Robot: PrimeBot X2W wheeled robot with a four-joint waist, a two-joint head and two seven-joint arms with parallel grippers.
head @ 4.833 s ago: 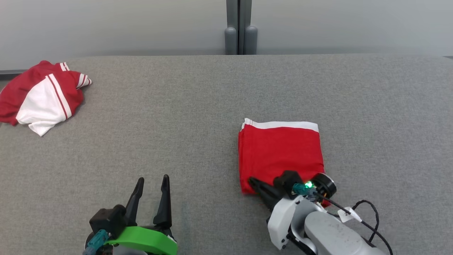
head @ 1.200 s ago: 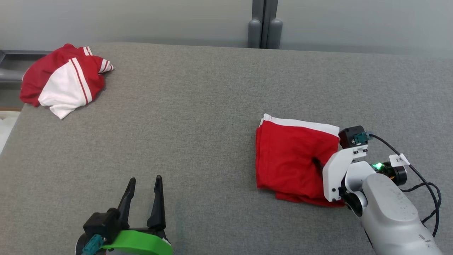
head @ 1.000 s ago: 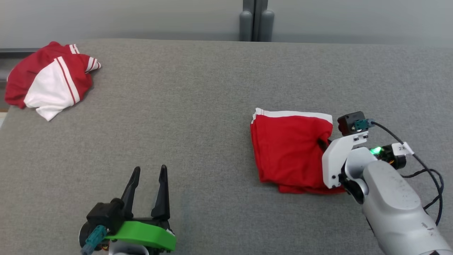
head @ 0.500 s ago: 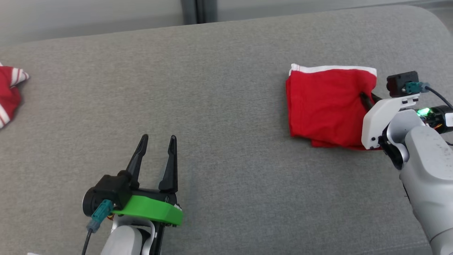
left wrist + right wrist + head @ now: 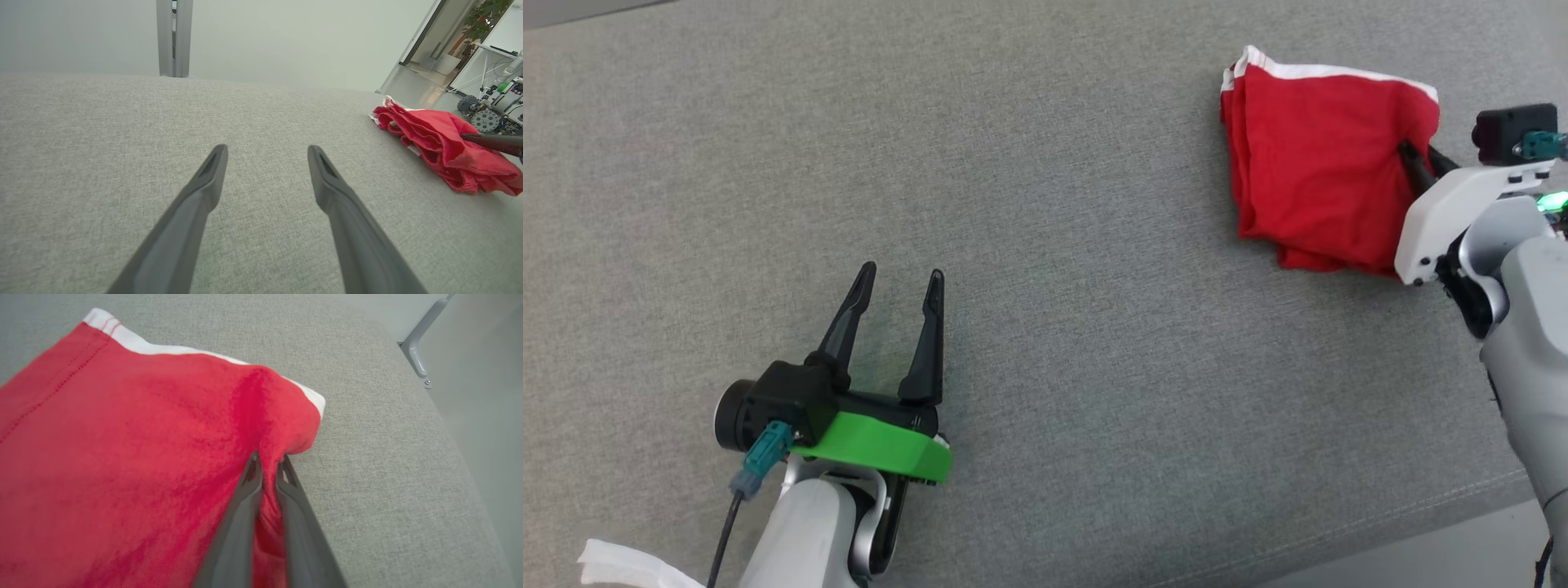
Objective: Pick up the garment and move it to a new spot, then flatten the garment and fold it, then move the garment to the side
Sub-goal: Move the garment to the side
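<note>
Move-aside step: your right end effector [image 5: 269, 461] pinches the folded T-shirt [image 5: 1315, 155], left end effector [image 5: 903, 269] open; next, release flat.

I read the garment [image 5: 1319, 155] as bright red with a white band along its far edge, the table [image 5: 1045, 204] as speckled grey weave, and my left gripper [image 5: 903, 271] as black over a green bracket [image 5: 874, 445].

No lettering, label or number is legible (the garment [image 5: 1319, 155] shows unmarked red cloth).
</note>
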